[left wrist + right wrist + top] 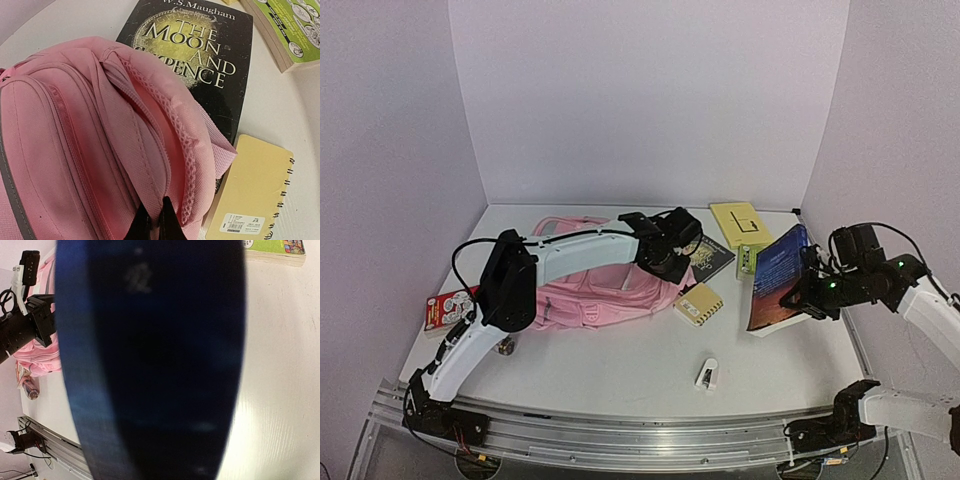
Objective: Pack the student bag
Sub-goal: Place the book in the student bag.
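The student bag (585, 292), a soft pink backpack, lies left of centre. My left gripper (667, 262) is at its right end. In the left wrist view the gripper (154, 214) is shut on a fold of the bag's pink fabric (90, 150) beside the mesh-edged opening. My right gripper (812, 292) holds a blue book (776, 278) tilted up on its edge at the right. That blue book (150, 360) fills the right wrist view and hides the fingers. The bag (41, 356) shows at that view's left edge.
A black "The Moon and Sixpence" book (200, 60) and a yellow spiral notebook (255, 195) lie beside the bag's opening. There is also a green book (748, 260), a yellow book (740, 220), a small white object (706, 374), and a red-white pack (445, 308) at the left.
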`<control>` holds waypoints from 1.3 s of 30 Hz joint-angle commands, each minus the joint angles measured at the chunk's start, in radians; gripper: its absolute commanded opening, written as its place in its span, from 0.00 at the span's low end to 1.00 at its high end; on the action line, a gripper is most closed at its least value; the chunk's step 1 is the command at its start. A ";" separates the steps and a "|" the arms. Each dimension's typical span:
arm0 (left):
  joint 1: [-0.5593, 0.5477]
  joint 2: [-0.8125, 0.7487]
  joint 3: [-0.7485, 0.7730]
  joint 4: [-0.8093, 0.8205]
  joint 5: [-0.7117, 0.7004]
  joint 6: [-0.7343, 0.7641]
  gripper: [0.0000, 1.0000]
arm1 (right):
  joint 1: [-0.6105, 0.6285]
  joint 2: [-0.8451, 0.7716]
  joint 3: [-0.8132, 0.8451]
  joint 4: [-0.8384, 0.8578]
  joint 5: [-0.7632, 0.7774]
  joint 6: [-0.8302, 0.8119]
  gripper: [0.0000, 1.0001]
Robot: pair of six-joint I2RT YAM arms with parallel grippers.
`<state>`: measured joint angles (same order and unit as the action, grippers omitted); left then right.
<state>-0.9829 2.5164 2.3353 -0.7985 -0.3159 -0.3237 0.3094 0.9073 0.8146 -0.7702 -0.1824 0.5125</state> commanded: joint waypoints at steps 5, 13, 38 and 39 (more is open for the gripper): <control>0.006 -0.206 -0.008 0.066 -0.057 0.090 0.00 | 0.002 0.005 0.061 0.193 -0.102 -0.070 0.00; -0.007 -0.394 -0.155 0.106 -0.016 0.142 0.00 | 0.003 0.079 0.083 0.399 -0.333 -0.058 0.00; -0.090 -0.281 -0.340 0.024 0.071 0.118 0.27 | 0.002 0.127 0.059 0.436 -0.339 -0.032 0.00; -0.096 -0.283 -0.344 0.009 0.038 0.117 0.31 | 0.002 0.128 0.059 0.436 -0.341 -0.035 0.00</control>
<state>-1.0496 2.2532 1.9842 -0.7485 -0.1464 -0.2076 0.3103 1.0660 0.8371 -0.5049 -0.4786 0.5163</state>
